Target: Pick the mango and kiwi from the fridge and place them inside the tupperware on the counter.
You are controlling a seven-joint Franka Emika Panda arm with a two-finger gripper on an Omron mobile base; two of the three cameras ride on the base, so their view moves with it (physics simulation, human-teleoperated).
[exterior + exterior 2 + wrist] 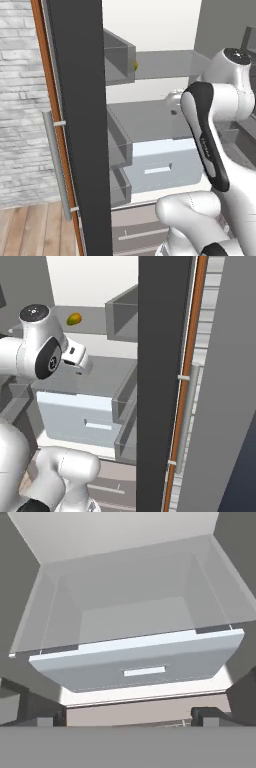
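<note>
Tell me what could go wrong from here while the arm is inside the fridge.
1. The mango sits on the upper shelf, but the hand view looks down into a pale drawer; the hand may be aimed too low.
2. Door bins jut in close on both sides of the arm, so a wide swing upward could clip one.
3. I can't spot the kiwi, so a search may be needed.

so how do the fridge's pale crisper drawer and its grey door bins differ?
The crisper drawer is pale blue-white with a small light handle slot on its front; the door bins are darker translucent grey and plain. The drawer is wide and sits low in the fridge interior; the bins are narrower, stacked on the open doors at the sides. Both are boxy and open-topped, and the drawer looks empty in the hand view.
</note>
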